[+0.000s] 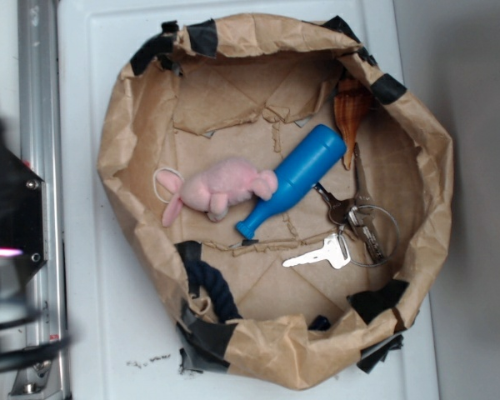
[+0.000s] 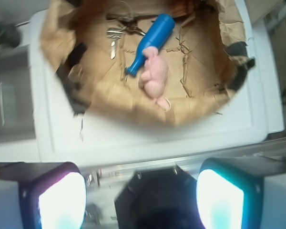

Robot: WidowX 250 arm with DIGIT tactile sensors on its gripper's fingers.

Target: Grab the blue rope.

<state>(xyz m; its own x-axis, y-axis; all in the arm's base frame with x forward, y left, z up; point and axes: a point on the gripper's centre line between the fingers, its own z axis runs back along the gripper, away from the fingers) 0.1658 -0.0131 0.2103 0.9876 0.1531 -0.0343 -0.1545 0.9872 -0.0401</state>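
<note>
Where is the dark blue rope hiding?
In the exterior view, the blue rope lies along the lower left inner wall of the paper bag, below the pink plush toy and left of the keys.

We see a big brown paper bag (image 1: 133, 142) with its top rolled down and bits of black tape (image 1: 202, 37) on the rim. It sits on a white surface (image 1: 92, 67). Inside lies a pink soft toy (image 1: 217, 189), maybe a pig. A bright blue plastic bottle toy (image 1: 293, 179) lies tilted, its thin end just beside the pink toy. Near it we see keys on a ring (image 1: 350, 233). A brown shell (image 1: 350, 112) leans by the bag's wall, just beside the bottle's fat end.
</note>
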